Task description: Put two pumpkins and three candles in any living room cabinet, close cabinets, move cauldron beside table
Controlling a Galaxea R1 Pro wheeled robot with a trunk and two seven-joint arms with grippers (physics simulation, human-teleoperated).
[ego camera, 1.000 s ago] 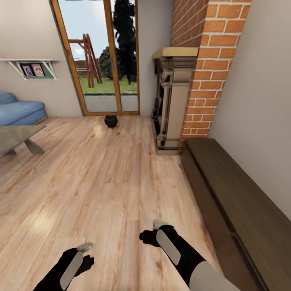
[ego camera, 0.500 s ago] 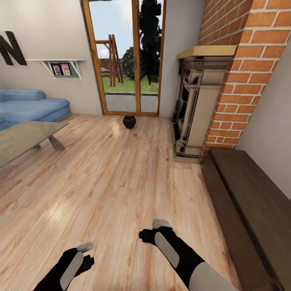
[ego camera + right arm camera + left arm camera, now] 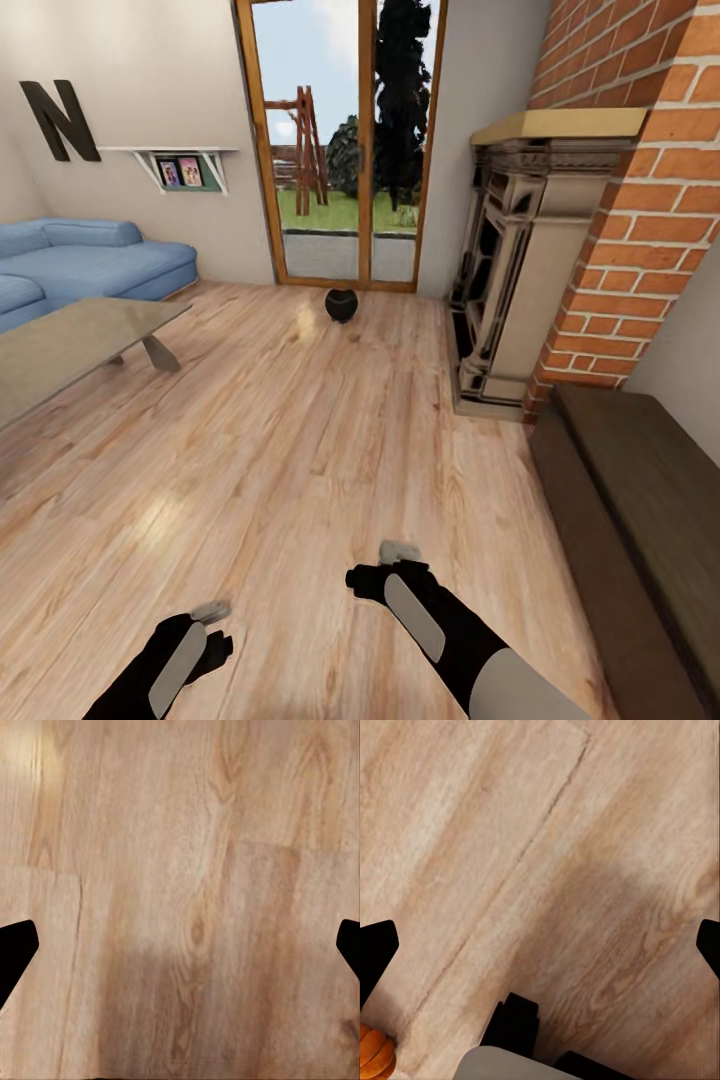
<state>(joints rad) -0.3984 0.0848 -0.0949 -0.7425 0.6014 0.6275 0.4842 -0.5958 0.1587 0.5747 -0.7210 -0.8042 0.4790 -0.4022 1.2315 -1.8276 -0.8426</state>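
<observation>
Both grippers spread wide, empty, over bare floor (image 3: 280, 470): left gripper (image 3: 540, 945), right gripper (image 3: 180, 945). Cauldron (image 3: 341, 304) sits on the floor by the glass door, well apart from the table (image 3: 70, 345). Cabinet (image 3: 630, 520) along the right wall, closed. One pumpkin (image 3: 375, 1050) on the floor near the left gripper.

A pale wooden floor (image 3: 280, 450) runs to a wood-framed glass door (image 3: 345, 150) showing a garden swing frame (image 3: 305, 135); a blue sofa (image 3: 95, 265) sits below a wall shelf (image 3: 180, 165) and a dark letter N (image 3: 62, 120); a brick chimney (image 3: 640, 190) backs an ornate fireplace (image 3: 520, 260).
</observation>
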